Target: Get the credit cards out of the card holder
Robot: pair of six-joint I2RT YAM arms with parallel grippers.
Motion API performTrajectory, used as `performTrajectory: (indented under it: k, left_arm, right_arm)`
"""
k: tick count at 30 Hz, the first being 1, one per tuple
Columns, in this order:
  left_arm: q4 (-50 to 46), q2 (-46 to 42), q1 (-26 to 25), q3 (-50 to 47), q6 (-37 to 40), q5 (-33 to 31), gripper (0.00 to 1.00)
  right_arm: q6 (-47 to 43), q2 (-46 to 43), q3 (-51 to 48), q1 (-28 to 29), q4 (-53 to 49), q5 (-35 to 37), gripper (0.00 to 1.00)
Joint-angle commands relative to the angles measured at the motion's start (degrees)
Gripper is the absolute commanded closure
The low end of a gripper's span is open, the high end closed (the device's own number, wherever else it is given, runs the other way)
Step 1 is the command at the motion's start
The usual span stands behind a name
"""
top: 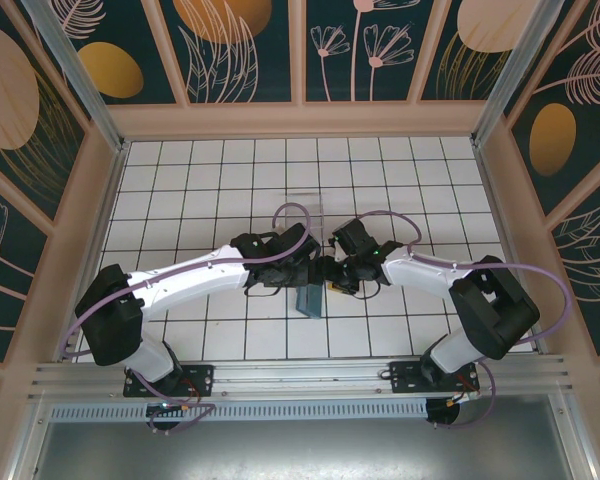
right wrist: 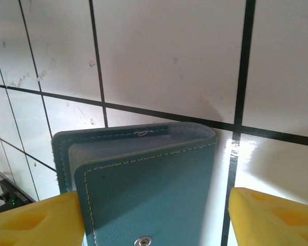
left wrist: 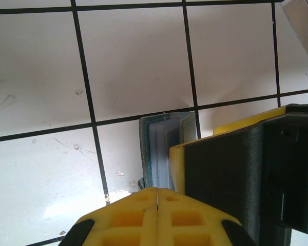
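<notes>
1. The card holder (right wrist: pixel 149 189) is at mid-bench (top: pixel 200 180), folded, between the wide-set jaws of the right gripper (right wrist: pixel 154 225). One finger touches it; the fold faces the other, which stands apart.
2. The left gripper (left wrist: pixel 156 202) is closed, just beside the holder's end. Whether it pinches an edge is hidden.
3. Pale layers (left wrist: pixel 161 146) show between the covers. Which of them are credit cards cannot be told.

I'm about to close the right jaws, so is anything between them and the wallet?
Nothing visible does. The wallet sits between the open right jaws, close beside one finger, with only a bare gap before the other.
</notes>
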Motion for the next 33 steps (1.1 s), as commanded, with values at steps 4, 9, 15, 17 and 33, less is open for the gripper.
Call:
performTrajectory:
  k: [4, 9, 15, 17, 33]
  left_arm:
    - [-2.0, 0.4, -0.2, 0.1, -0.8, -1.2, 1.0]
    - [-2.5, 2.1, -0.2, -0.2, -0.8, -0.9, 1.0]
    - [-2.7, 4.2, -0.2, -0.9, -0.3, -1.1, 1.0]
    - [-2.8, 4.9, -0.2, -1.1, -0.1, -1.5, 1.0]
    - [1.2, 2.7, 3.9, -10.5, -0.5, -0.4, 1.0]
  right_arm:
    - [-1.1, -1.5, 1.8, 0.4, -4.0, 3.0, 0.32]
    - [-1.2, -2.6, 2.1, 0.4, -5.5, 4.1, 0.32]
    - [-1.4, -3.3, 2.2, 0.4, -6.7, 4.9, 0.31]
    - [-1.5, -3.4, 2.3, 0.4, -7.2, 5.3, 0.32]
    - [-2.9, -4.1, 3.7, 0.4, -11.6, 8.8, 0.38]
